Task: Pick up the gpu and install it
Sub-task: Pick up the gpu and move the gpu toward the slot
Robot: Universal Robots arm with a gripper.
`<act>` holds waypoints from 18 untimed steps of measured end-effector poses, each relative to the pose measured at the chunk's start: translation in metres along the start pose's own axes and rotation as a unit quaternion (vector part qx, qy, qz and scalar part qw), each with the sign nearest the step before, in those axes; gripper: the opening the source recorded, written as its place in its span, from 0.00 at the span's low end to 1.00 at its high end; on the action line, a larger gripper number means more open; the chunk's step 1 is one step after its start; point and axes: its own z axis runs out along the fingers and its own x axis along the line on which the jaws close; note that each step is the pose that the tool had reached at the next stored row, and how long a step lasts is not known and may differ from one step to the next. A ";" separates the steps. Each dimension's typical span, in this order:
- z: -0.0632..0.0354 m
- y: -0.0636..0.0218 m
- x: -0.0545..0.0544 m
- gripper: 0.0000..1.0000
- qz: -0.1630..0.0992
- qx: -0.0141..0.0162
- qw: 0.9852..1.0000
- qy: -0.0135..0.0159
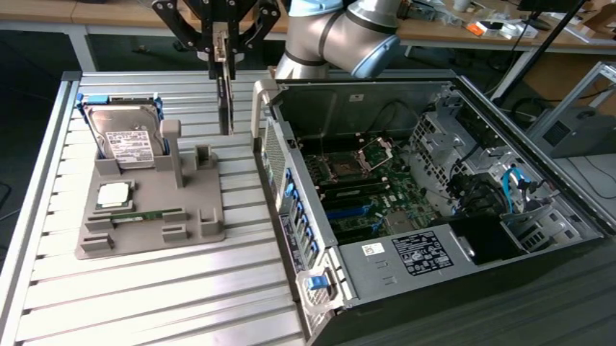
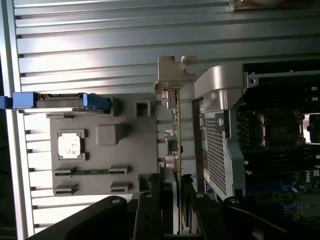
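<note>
The gpu (image 1: 226, 101) is a thin flat card that hangs on edge, lifted off the ribbed table. It is in the gap between the grey parts holder (image 1: 192, 231) and the open computer case (image 1: 433, 180). My gripper (image 1: 224, 50) is shut on the card's upper end. In the wrist view I look down the gpu (image 2: 176, 125) edge-on, with its silvery metal bracket (image 2: 172, 75) at the far end. There my gripper (image 2: 178, 210) has its black fingers (image 2: 165, 197) clamped on both faces of the card. The motherboard (image 1: 361, 187) lies exposed inside the case.
The grey holder carries a silver hard drive (image 1: 125, 137) standing in blue rails, a processor chip (image 1: 114, 193) and a green memory stick (image 1: 144, 215). The case's side wall (image 1: 274, 166) rises beside the hanging card. Workbenches with clutter stand behind the table.
</note>
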 end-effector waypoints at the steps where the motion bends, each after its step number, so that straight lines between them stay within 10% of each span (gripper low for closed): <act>1: 0.0000 0.0001 -0.001 0.27 0.000 0.000 1.000 0.000; 18: 0.0003 0.0009 -0.011 0.27 0.000 0.001 1.000 0.000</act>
